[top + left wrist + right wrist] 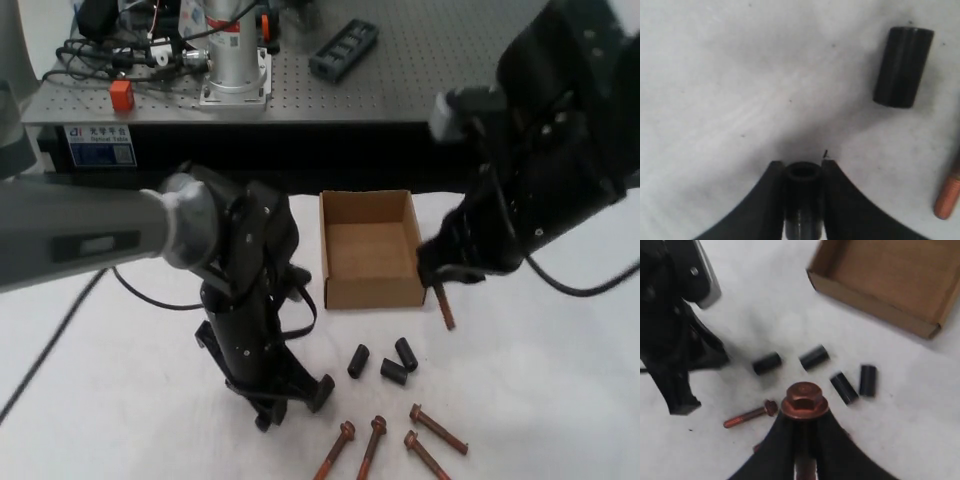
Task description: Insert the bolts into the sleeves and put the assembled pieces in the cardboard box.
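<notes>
The left gripper (pixel 802 172) grips a sleeve (pixel 802 197), the right gripper (pixel 803 427) a bolt (pixel 804 401), not yet joined. The cardboard box (pixel 372 293) has no piece inside; other bolts (pixel 437 428) wait.

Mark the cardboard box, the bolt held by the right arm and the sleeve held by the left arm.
cardboard box (pixel 370 293), high view, front wall.
bolt (pixel 804 401), right wrist view, hex head.
sleeve (pixel 803 200), left wrist view, its side.
</notes>
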